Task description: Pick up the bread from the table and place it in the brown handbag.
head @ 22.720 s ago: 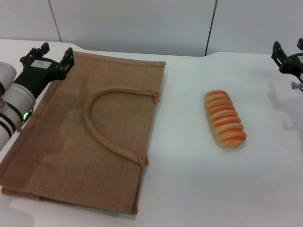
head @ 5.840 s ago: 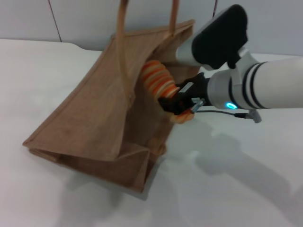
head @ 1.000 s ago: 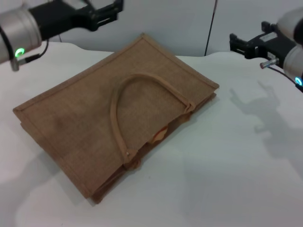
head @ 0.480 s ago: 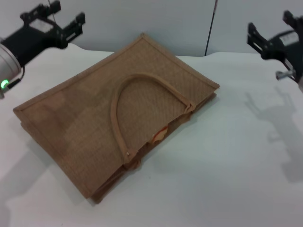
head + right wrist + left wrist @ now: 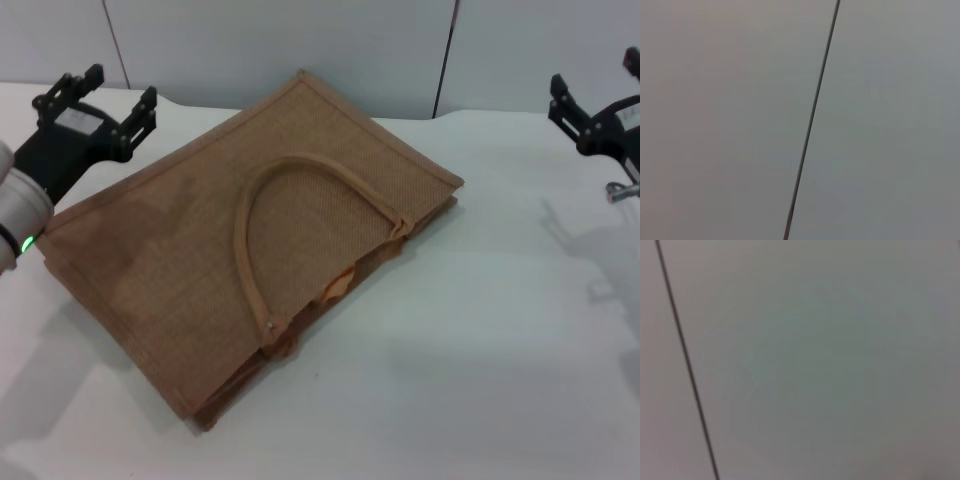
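Observation:
The brown handbag (image 5: 250, 245) lies flat on the white table (image 5: 480, 370), its looped handle (image 5: 262, 200) resting on top. A sliver of the orange bread (image 5: 338, 285) peeks out of the bag's open edge; the remainder of the loaf is hidden inside. My left gripper (image 5: 95, 95) is open and empty, above the table at the far left beside the bag's corner. My right gripper (image 5: 592, 105) is open and empty at the far right edge, well away from the bag. Both wrist views show only the grey wall.
A grey panelled wall (image 5: 300, 50) with dark seams stands behind the table. The table's bare surface stretches to the right of the bag and in front of it.
Both arms have drawn back and up: the left gripper moved toward the left edge and higher, the right gripper toward the right edge. The bag has not moved.

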Controlling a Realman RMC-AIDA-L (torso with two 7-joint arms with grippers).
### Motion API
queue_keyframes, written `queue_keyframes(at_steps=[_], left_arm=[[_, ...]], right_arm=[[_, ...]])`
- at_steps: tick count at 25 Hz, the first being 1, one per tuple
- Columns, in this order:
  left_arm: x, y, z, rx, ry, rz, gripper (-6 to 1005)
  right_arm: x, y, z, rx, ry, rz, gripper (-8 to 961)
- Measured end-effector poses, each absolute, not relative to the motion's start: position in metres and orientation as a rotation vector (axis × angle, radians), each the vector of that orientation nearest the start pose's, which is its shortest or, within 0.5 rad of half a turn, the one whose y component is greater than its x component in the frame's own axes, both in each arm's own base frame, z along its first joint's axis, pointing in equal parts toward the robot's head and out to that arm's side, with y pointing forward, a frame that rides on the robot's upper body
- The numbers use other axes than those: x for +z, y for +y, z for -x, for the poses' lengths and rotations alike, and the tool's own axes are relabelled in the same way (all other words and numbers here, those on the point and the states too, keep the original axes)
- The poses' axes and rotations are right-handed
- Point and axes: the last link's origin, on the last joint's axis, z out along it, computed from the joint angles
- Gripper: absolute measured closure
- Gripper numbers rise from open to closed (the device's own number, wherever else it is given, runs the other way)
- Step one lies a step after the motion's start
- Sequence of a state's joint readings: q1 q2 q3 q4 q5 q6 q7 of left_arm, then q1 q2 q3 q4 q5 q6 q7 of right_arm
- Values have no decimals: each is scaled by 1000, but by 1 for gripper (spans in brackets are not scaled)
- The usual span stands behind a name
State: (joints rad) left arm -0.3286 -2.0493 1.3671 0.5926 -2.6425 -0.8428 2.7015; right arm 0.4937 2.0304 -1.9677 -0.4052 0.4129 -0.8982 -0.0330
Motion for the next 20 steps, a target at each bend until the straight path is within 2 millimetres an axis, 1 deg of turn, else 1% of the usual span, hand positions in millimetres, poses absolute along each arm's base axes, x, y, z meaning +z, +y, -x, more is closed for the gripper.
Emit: queue_keyframes(at_steps=[4,8,14,20], left_arm=[[22,363,313,-605,-389,1791,307],[16,356,323,-608,-425,1777,308],[11,350,331,-608,-459,1763,308],[8,352,329,-617,-462,1771,308]], right_arm=[[-14,386,-282,591,349,1779,69],[-13,374,-295,581,369,1761,69],[-12,365,-301,592,366,1751,74],[-13,366,-302,603,403,1754,74]])
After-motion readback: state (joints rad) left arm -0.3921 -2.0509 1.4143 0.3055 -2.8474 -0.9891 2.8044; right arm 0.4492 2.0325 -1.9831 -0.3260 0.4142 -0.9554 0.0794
